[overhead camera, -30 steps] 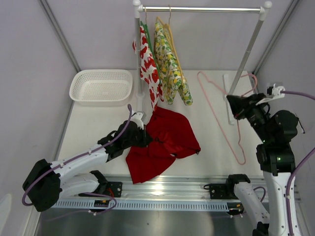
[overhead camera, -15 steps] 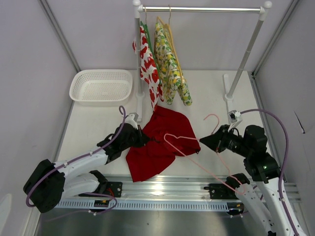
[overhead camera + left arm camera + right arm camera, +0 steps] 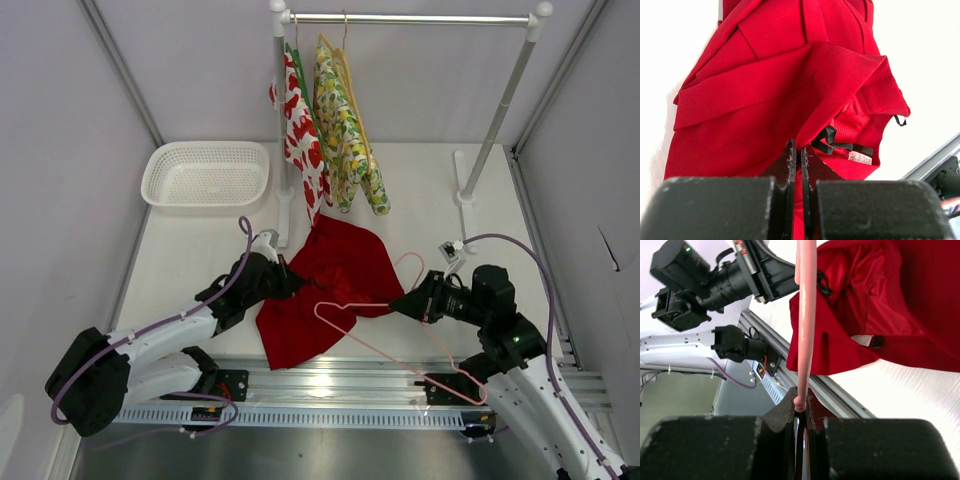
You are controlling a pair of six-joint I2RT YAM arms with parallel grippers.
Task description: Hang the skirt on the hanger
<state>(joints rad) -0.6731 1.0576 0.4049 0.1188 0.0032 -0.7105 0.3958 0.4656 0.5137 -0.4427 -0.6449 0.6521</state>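
Observation:
The red skirt (image 3: 340,275) lies crumpled on the white table in front of the clothes rack. My left gripper (image 3: 290,281) is shut on its left edge; in the left wrist view the jaws (image 3: 801,150) pinch a fold of the skirt (image 3: 780,80) near its black loop and label. My right gripper (image 3: 405,303) is shut on the pink wire hanger (image 3: 350,302) and holds it over the skirt's near right part, pointed end to the left. In the right wrist view the hanger (image 3: 806,315) rises from my shut gripper (image 3: 801,400) beside the skirt (image 3: 880,300).
A white basket (image 3: 205,175) sits at the back left. The rack's rod (image 3: 410,18) carries a fruit-print garment (image 3: 300,130) and a yellow-green garment (image 3: 345,140). The rack's right foot (image 3: 465,195) stands behind my right arm. A metal rail (image 3: 330,385) runs along the near edge.
My right arm has carried the pink hanger from the back right, leftward and nearer, until it hangs over the skirt. My left gripper has stayed shut on the skirt.

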